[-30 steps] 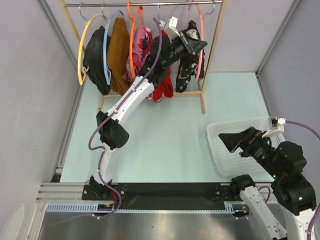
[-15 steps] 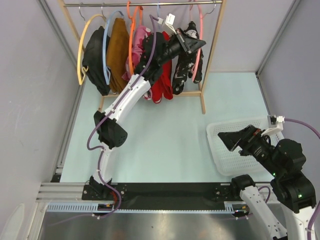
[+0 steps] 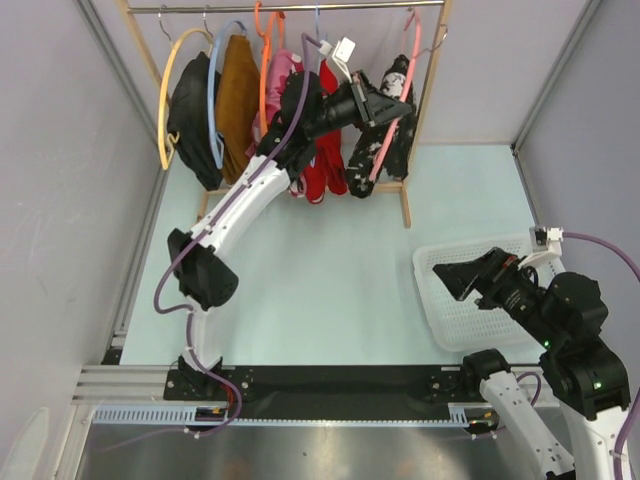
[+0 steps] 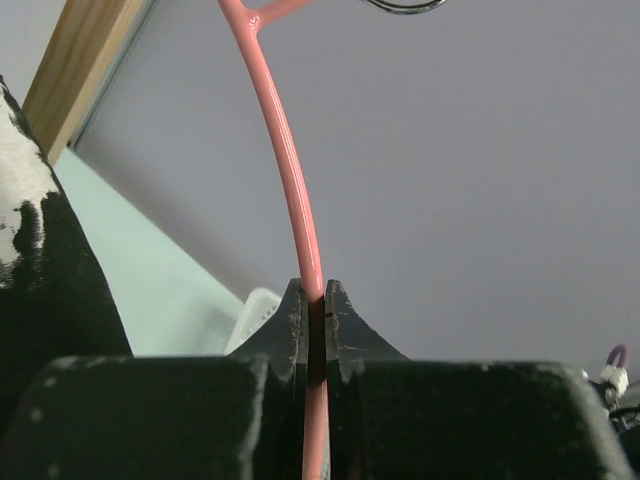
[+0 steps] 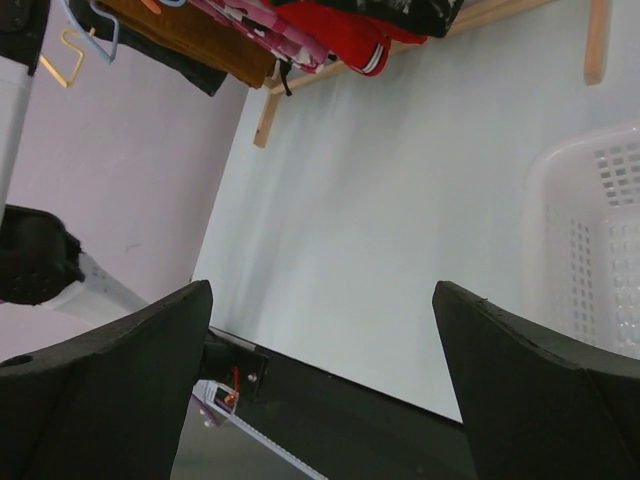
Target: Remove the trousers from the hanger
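Observation:
The black trousers with white splotches point(image 3: 372, 150) hang on a pink hanger point(image 3: 385, 150) that is off the rail, near its right end. My left gripper point(image 3: 398, 103) is shut on that hanger's thin pink bar, seen in the left wrist view point(image 4: 312, 292) with the bar point(image 4: 285, 150) between the closed fingers and black splotched cloth point(image 4: 40, 240) at the left. The red trousers point(image 3: 325, 165) hang just left of them and also show in the right wrist view point(image 5: 350, 35). My right gripper point(image 3: 455, 280) is open and empty point(image 5: 320, 288) over the basket's far left corner.
A wooden rack with a metal rail point(image 3: 300, 8) stands at the back, with a post point(image 3: 405, 190) at its right. A black garment point(image 3: 195, 120), a mustard one point(image 3: 238, 100) and a pink floral one point(image 3: 280, 90) hang on it. A white basket point(image 3: 440, 320) sits at the right.
My left gripper has moved a little toward me, pulling the pink hanger and the black splotched trousers with it so the hanger tilts. The right arm has barely moved.

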Available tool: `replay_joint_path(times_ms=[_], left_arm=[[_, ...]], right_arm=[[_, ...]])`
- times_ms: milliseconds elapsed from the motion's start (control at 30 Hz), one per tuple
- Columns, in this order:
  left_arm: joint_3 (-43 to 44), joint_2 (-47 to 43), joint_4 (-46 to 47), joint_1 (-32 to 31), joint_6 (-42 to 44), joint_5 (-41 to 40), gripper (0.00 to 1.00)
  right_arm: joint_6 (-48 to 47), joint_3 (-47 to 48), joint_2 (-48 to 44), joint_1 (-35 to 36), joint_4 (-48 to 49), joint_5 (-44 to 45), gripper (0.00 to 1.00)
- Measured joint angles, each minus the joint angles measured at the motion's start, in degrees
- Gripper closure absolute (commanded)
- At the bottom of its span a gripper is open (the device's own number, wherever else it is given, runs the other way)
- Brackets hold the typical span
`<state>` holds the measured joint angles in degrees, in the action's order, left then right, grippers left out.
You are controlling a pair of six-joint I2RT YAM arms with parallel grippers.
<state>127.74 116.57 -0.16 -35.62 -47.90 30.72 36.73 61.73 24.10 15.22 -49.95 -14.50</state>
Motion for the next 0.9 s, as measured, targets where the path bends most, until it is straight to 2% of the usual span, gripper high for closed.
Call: replay_joint_path(times_ms=[200, 367, 500, 600, 667, 800, 867, 900], left_arm=[[-12.81, -10.6, -3.19, -0.15, -0.26, 0.44, 0.99], [-20.2, -20.11, -7.41, -1.18, -1.79, -1.01, 1.0], [-25.59, -28.0, -8.96, -1.79, -4.63, -2.93, 1.0], [-29.64, -33.24, -8.96, -1.86, -8.07, -4.39, 0.99], [-32.63, -36.11, -8.46, -1.86, -10.82, -5.68, 1.0], [-39.85, -41.53, -7.74, -1.88, -16.46, -9.68, 0.99], [-42.62, -43.28, -7.91, -1.88, -19.58, -11.56, 0.99], [-43.54, -43.89, -8.33, -1.88, -21.03, -12.5, 1.0]], right_arm=[[-5.05, -1.05, 1.64, -0.35, 0.2, 0.11, 0.0], [-8.5, -3.19, 5.22, -0.22, 2.78, -0.07, 0.0], [-9.79, -3.54, 9.75, 3.39, 6.14, 0.9, 0.0], [-9.9, -3.54, 12.92, 11.67, 9.14, 5.84, 0.0], [-10.03, -3.5, 15.52, 20.55, 11.37, 11.34, 0.0], [-12.04, -2.99, 21.68, 43.12, 16.24, 29.29, 0.0], [-15.89, -2.97, 25.99, 54.16, 21.05, 40.96, 0.0], [-17.59, -2.95, 27.56, 57.48, 23.17, 44.15, 0.0]])
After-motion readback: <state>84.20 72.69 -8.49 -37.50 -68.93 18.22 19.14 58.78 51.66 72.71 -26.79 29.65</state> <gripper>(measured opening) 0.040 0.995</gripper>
